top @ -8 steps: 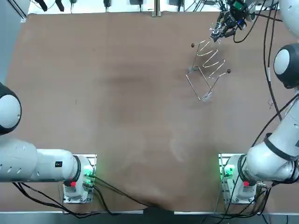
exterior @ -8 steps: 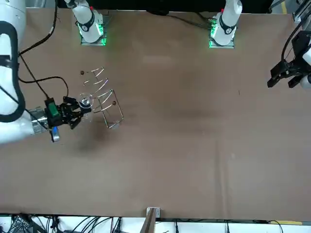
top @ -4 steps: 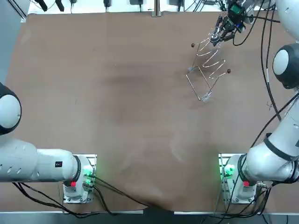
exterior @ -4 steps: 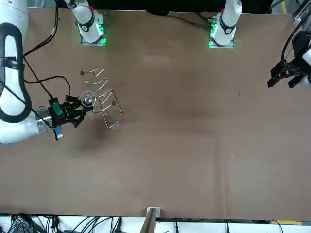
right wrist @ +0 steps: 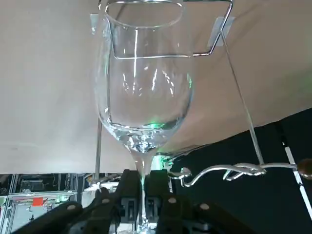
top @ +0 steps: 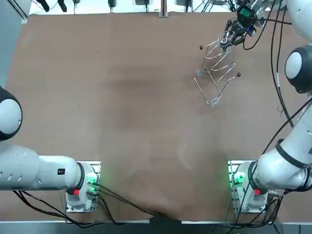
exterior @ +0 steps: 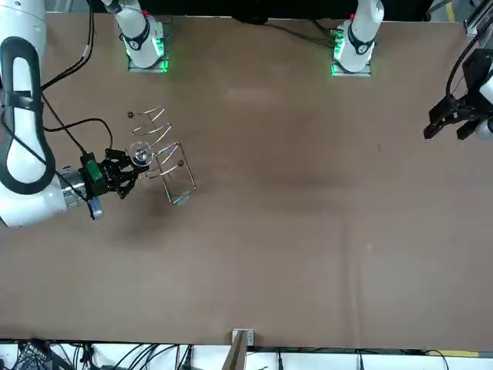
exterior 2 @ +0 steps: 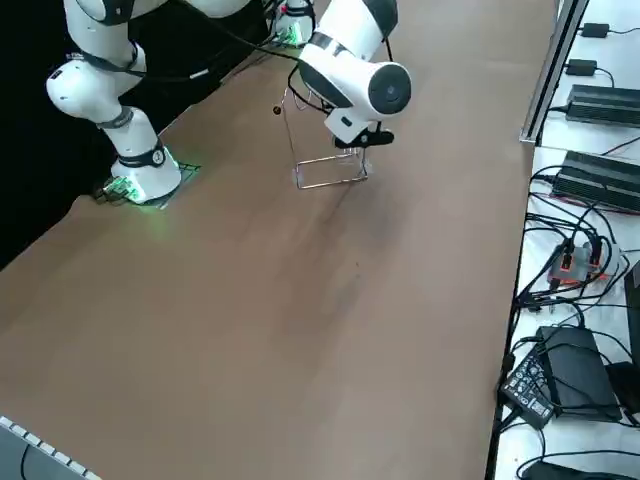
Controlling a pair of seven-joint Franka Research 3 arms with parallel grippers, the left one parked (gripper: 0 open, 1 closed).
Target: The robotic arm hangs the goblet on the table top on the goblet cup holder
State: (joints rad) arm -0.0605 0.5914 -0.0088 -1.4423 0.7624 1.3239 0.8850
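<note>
Glass goblet (right wrist: 144, 87) in claw (right wrist: 143, 190) at holder (top: 217, 73).

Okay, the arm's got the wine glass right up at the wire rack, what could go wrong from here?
1. The right gripper pinches only the thin stem of the goblet; a bump could twist or slip it.
2. The wavy rails of the goblet holder sit beside the stem, not around it; a misaligned approach may knock glass against wire.
3. The holder is a thin wire frame standing on the table, so a push might shift or tip it.
</note>
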